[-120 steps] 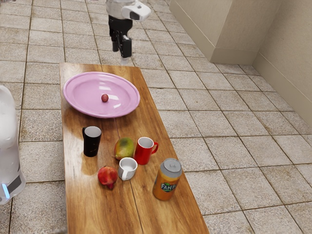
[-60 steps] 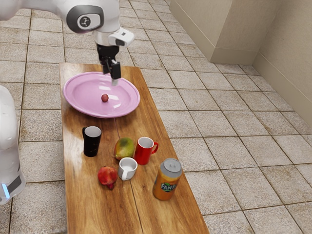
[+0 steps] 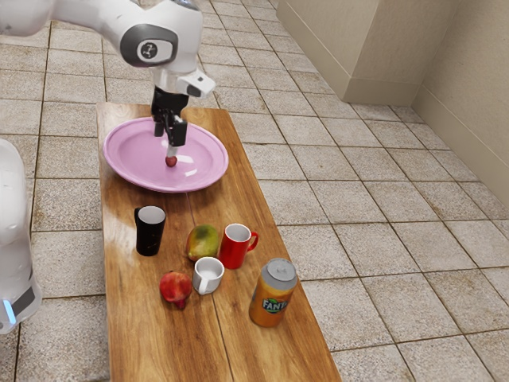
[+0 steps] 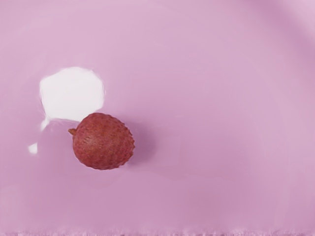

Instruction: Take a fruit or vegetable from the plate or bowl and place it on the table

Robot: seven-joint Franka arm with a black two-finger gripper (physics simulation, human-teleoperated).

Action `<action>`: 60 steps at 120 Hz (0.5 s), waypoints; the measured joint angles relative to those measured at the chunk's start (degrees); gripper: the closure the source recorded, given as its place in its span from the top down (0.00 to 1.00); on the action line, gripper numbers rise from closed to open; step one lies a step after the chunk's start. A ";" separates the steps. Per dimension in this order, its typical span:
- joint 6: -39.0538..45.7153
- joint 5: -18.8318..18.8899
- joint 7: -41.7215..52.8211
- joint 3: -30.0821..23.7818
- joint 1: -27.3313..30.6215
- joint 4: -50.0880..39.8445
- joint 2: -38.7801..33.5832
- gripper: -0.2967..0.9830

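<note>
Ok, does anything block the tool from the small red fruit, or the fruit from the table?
Nothing visible stands between the tool and the red fruit. From there to the table, the raised rim of the pink plate is in the way; the fruit would probably have to be lifted over it.

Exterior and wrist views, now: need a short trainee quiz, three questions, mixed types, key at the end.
1. True or false: the small red fruit lies on the pink plate.
2. Fill in the blank: the gripper is over the pink plate, and its fingers are ____ (open/shut).
3. Multiple choice: which stands nearest the pink plate? a) orange can; b) black mug; c) white cup.

Key: 1 true; 2 open; 3 b
</note>
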 joint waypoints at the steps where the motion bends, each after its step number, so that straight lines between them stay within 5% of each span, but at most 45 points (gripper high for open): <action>1: -0.19 0.00 0.01 -0.01 -0.04 0.00 0.03 0.75; 60: -8.90 -0.54 -0.67 -0.22 -1.29 4.95 7.73 0.75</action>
